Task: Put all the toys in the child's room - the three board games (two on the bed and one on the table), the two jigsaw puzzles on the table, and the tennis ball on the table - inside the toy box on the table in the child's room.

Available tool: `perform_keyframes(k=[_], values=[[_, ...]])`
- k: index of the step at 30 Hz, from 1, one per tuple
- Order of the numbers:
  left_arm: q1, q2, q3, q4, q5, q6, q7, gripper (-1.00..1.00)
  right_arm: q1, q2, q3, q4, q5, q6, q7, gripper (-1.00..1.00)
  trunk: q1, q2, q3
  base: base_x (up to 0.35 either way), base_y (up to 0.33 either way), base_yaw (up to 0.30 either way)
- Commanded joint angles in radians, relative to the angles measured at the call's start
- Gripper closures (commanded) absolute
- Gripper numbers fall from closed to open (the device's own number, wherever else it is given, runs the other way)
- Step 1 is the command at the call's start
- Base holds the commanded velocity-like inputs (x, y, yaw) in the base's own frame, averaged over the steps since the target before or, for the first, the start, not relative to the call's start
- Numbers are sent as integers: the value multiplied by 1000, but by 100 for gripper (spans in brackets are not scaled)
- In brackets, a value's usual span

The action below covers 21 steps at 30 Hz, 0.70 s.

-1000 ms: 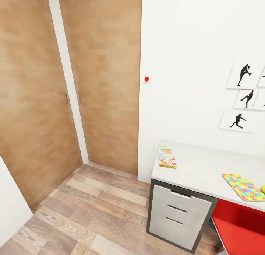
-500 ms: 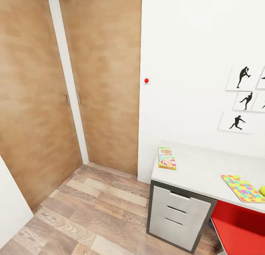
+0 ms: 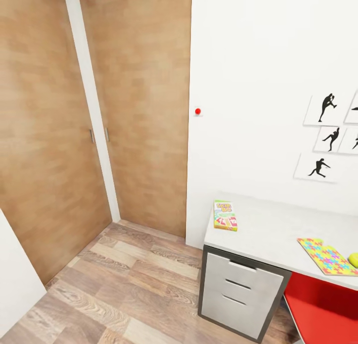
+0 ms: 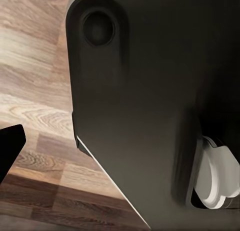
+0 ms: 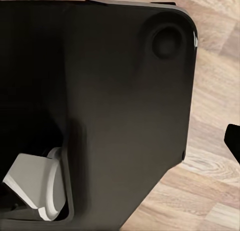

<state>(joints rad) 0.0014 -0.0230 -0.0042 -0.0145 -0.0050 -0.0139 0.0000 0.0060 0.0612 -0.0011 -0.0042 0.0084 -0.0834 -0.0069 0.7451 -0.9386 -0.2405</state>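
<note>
Both wrist views look down on the robot's dark base (image 4: 145, 106) with a pale wheel (image 4: 215, 178) over wood-plank floor (image 4: 35, 91), so the arms hang low beside the body; a black finger tip (image 4: 9, 148) shows at the edge of the left wrist view and another (image 5: 234, 141) in the right, but how far either claw is open I cannot tell.

At lower right of the head view stands the table (image 3: 268, 229) (white top, dark frame, drawer unit (image 3: 238, 289)). One board game (image 3: 225, 215) lies flat near its left end. A jigsaw puzzle (image 3: 325, 256) lies at the right edge of the frame, with the tennis ball (image 3: 354, 259) just beside it. A red chair (image 3: 323, 304) sits under the tabletop. Athlete-silhouette pictures (image 3: 323, 135) hang on the white wall; wooden doors (image 3: 134, 110) fill the left.
</note>
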Motion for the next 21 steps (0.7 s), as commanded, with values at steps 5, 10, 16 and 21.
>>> perform_keyframes(k=[5,10,16,21], values=[[0,0,0,-1,-1,-1,0,-100,0,0,0,0,2,-3,-1,-100,-19,35,15,0,0,0],[0,0,1,0,-1,-1,0,-100,0,0,1,0,2,-3,-1,-100,-38,70,31,0,0,0],[0,-1,2,0,-1,-1,0,-100,0,0,0,0,2,-3,-1,-100,-61,112,49,0,0,0],[0,-1,4,0,0,-1,0,-100,0,0,1,0,2,-3,-1,-100,-80,147,65,0,0,0]])
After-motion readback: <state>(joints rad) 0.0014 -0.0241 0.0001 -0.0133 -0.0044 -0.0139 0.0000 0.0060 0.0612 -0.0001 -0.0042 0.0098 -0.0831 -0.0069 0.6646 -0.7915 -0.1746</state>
